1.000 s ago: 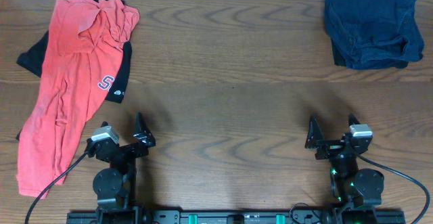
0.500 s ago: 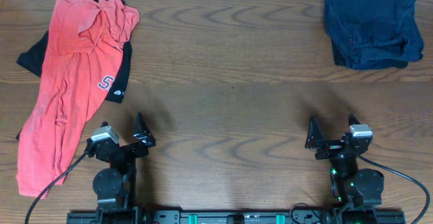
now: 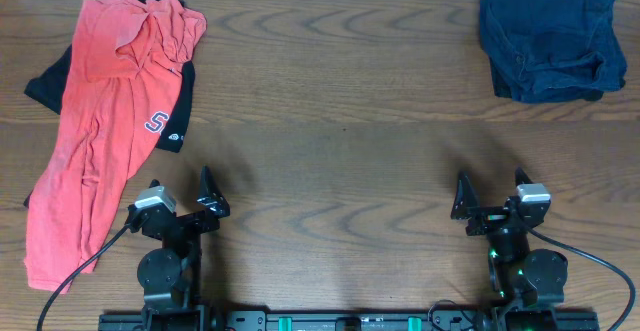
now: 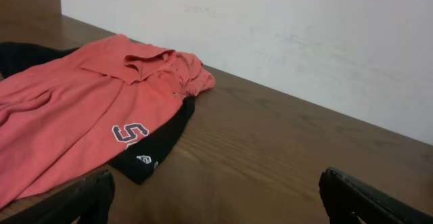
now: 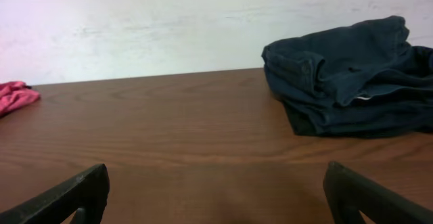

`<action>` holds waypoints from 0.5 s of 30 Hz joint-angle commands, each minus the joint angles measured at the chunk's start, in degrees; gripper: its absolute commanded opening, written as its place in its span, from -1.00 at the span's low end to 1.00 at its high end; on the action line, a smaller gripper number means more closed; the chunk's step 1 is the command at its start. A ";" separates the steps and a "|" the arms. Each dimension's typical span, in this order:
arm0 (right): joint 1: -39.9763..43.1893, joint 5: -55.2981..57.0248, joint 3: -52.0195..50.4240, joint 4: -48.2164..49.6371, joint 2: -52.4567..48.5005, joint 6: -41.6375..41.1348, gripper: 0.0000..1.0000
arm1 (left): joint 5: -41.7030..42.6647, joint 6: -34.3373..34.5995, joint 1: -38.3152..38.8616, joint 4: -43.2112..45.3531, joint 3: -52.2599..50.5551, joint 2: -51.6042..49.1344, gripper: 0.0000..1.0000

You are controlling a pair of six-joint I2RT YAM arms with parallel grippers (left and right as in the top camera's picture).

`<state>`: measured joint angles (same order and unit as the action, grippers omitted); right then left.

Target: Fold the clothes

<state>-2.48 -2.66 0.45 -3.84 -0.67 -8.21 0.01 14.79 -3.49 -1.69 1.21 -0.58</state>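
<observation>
Open tabletop (image 3: 340,121) lies between the coral T-shirt (image 3: 100,131) draped over a black garment (image 3: 48,81) at left and the navy bundle (image 3: 550,36) far right.

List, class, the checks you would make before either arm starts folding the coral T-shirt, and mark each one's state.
1. Left tool open, empty: ok.
2. Right tool open, empty: ok.
3. Coral T-shirt lying flat: not ok, bunched near the collar.
4. Coral T-shirt apart from black garment: not ok, it lies on it.
5. Navy garment away from the shirt: ok, opposite far corner.
</observation>
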 commanded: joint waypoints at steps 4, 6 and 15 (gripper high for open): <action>0.59 3.78 -0.13 0.96 0.39 1.62 0.98 | -0.70 -0.11 0.31 -2.05 -0.98 0.35 0.96; 0.59 3.78 -0.13 1.55 0.39 1.62 0.99 | -0.72 -0.13 0.28 -1.92 -0.98 0.35 0.96; 0.59 2.14 -0.13 7.91 0.39 1.42 0.98 | -0.48 0.28 0.31 -2.16 -0.98 0.35 0.96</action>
<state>-2.48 -0.01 0.43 3.22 -0.67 -7.18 0.01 14.81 -3.49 -1.65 1.21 -0.58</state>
